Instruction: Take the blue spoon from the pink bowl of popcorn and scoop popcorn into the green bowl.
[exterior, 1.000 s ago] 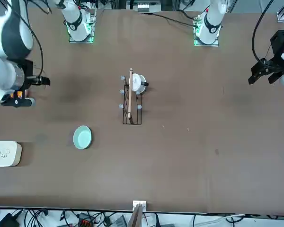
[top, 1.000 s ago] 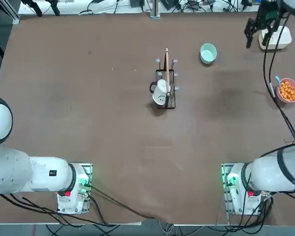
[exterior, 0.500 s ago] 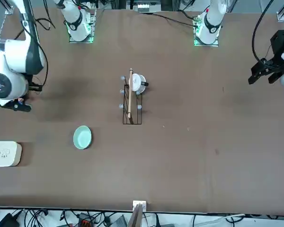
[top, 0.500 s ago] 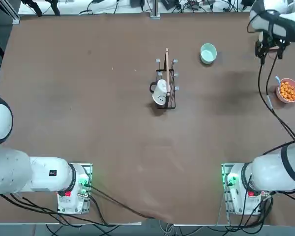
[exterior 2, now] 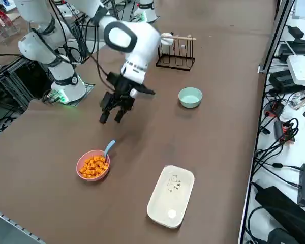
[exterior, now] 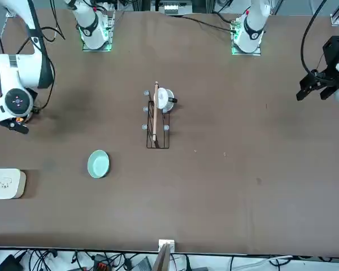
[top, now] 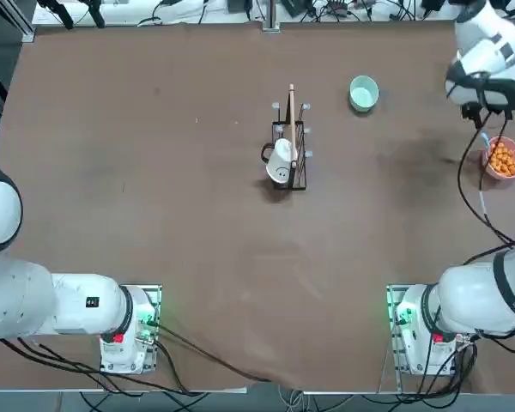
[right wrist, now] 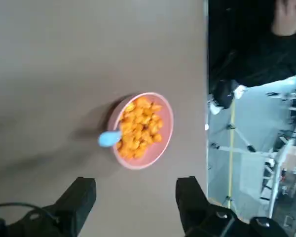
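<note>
Right end effector is shifted nearer pink bowl, spread wide, empty; spoon handle is angled its way.

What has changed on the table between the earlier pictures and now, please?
The right gripper has swung from the table's far right corner back toward the robot, and now hangs open near the pink bowl. Nothing was taken hold of or let go. The blue spoon still rests in that bowl; the green bowl and white mug stayed put.
</note>
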Motion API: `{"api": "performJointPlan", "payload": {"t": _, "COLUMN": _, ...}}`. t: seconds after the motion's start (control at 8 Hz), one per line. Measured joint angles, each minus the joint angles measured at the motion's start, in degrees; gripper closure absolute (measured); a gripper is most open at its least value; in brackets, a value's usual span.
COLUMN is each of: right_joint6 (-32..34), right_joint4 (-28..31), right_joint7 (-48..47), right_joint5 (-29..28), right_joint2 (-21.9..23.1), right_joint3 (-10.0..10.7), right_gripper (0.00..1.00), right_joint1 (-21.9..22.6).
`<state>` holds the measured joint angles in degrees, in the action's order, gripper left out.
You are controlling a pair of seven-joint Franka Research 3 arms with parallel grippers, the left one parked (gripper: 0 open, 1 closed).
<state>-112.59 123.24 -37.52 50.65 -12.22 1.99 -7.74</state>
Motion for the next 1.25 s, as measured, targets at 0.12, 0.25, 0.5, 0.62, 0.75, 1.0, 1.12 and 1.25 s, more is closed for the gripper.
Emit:
{"api": "performJointPlan", "payload": {"t": 0.12, "right_joint6": -1.4, "right_joint4": 1.8, "right_joint7": -5.8, "right_joint5": 4.7, "right_joint2": -1.6, "right_joint3": 0.0, "right_gripper": 0.01, "right_joint1": -0.2}}
{"api": "performJointPlan", "payload": {"t": 0.25, "right_joint6": -1.8, "right_joint4": 2.4, "right_joint7": -10.7, "right_joint5": 8.2, "right_joint2": -4.1, "right_joint3": -0.3, "right_gripper": 0.01, "right_joint1": -0.1}}
{"api": "performJointPlan", "payload": {"t": 0.5, "right_joint6": -1.9, "right_joint4": 2.1, "right_joint7": -16.3, "right_joint5": 11.2, "right_joint2": -8.9, "right_joint3": -0.8, "right_gripper": 0.03, "right_joint1": 0.8}}
{"api": "performJointPlan", "payload": {"t": 0.62, "right_joint6": -1.9, "right_joint4": 1.7, "right_joint7": -16.9, "right_joint5": 11.6, "right_joint2": -9.9, "right_joint3": -0.8, "right_gripper": 0.04, "right_joint1": 1.0}}
{"api": "performJointPlan", "payload": {"t": 0.75, "right_joint6": -1.9, "right_joint4": 1.2, "right_joint7": -16.9, "right_joint5": 11.8, "right_joint2": -10.2, "right_joint3": -0.7, "right_gripper": 0.04, "right_joint1": 1.0}}
{"api": "performJointPlan", "payload": {"t": 1.0, "right_joint6": -1.6, "right_joint4": -0.2, "right_joint7": -16.9, "right_joint5": 11.9, "right_joint2": -10.6, "right_joint3": -0.6, "right_gripper": 0.05, "right_joint1": 0.9}}
{"api": "performJointPlan", "payload": {"t": 1.12, "right_joint6": -0.9, "right_joint4": -1.2, "right_joint7": -16.9, "right_joint5": 11.9, "right_joint2": -11.5, "right_joint3": -0.6, "right_gripper": 0.05, "right_joint1": 0.9}}
{"api": "performJointPlan", "payload": {"t": 1.25, "right_joint6": 0.4, "right_joint4": -2.9, "right_joint7": -17.1, "right_joint5": 11.9, "right_joint2": -12.8, "right_joint3": -0.6, "right_gripper": 0.06, "right_joint1": 1.0}}
